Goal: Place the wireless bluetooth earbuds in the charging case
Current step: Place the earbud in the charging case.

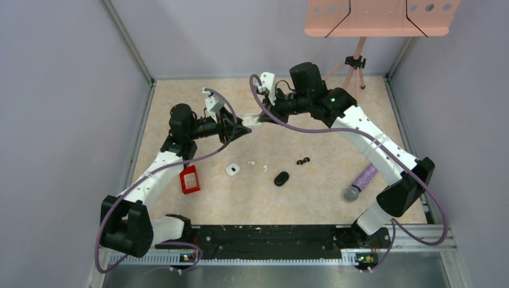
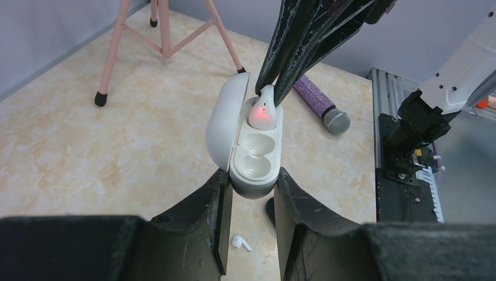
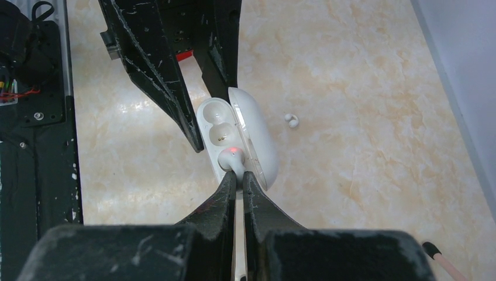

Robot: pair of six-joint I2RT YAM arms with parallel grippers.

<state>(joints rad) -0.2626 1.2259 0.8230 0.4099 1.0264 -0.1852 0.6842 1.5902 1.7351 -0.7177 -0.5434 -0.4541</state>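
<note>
Marble tabletop (image 1: 318, 195); left fingers (image 2: 206, 225) clamp open case (image 2: 255, 159), right fingers (image 3: 221, 205) pinch white earbud (image 2: 262, 112), stem hidden between them

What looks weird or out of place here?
The white earbud that the right gripper holds in the open case glows red, which looks odd; maybe it is a light. Other white earbuds and a black pair lie loose on the table.
</note>
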